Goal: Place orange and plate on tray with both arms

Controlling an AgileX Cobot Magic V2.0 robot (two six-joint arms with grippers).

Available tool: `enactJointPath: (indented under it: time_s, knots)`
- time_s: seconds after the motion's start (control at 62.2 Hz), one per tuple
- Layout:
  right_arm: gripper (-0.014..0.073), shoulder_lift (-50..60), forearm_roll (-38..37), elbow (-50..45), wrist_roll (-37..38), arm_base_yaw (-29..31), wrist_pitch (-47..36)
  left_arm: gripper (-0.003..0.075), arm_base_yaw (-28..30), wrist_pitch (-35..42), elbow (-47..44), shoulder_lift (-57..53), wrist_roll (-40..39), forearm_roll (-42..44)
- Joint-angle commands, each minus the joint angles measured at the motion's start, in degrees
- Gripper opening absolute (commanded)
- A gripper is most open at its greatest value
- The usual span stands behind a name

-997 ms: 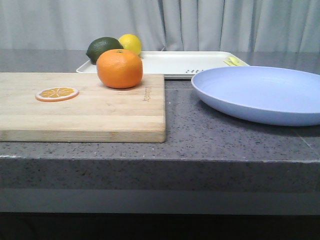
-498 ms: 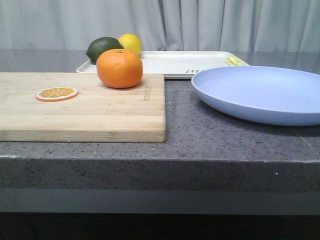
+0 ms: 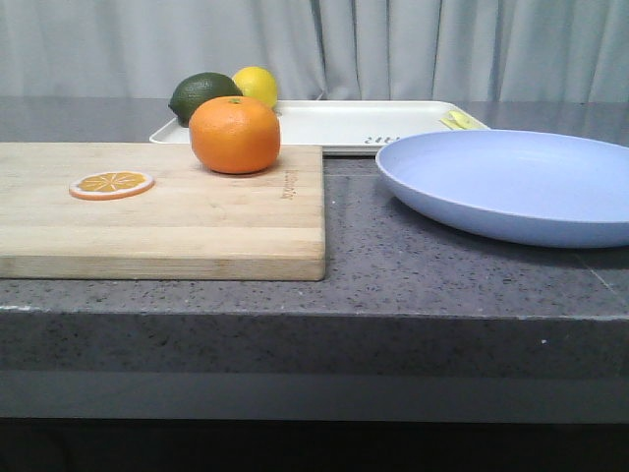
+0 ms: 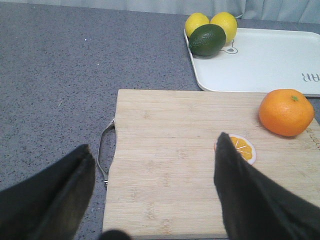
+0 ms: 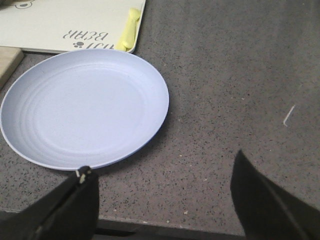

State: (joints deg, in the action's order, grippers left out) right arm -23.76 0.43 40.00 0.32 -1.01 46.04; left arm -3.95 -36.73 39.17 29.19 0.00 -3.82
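Front view shows nothing yet being lifted: the orange [image 3: 235, 135] is resting at the far right corner of the cutting board [image 3: 162, 210], the plate [image 3: 511, 183] is lying bare on the counter [image 3: 413, 285] near its right edge, presumably laid out one per arm. Both the left gripper [image 4: 155, 192] and right gripper [image 5: 165, 200] are being held spread wide and empty, short of their targets. Farthest back, the tray [image 3: 344, 123] is being occupied by a lime [image 3: 202, 96] and lemons [image 4: 210, 24] at its left corner and a small yellow piece [image 5: 131, 27] at its right edge, its middle left free.

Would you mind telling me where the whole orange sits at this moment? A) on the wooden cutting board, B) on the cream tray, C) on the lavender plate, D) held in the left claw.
A: the orange rests on the far right corner of the cutting board, in front of the tray; the plate lies empty.
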Motion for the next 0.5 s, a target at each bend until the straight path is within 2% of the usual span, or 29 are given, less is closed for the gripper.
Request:
enactJointPath:
  time_s: [0.0, 0.096, 0.354, 0.482]
  knots:
    - [0.058, -1.5, 0.0, 2.6, -1.2, 0.0, -1.8, 0.0568, -0.4, 4.7, 1.6, 0.7, 0.0, -0.2]
    - [0.058, -2.4, 1.2, 3.9, -3.3, 0.0, 1.1, 0.0568, -2.2, 3.4, 1.6, 0.7, 0.0, -0.9]
    - [0.058, -3.2, 13.7, 5.0, -13.5, -0.3, 4.6, 0.0568, -10.9, 3.6, 4.3, 6.3, 1.6, -0.9]
    - [0.0575, -3.2, 14.3, 5.0, -14.0, -2.3, 4.8, 0.0568, -15.7, 4.2, 8.2, 12.9, 1.7, -0.8]
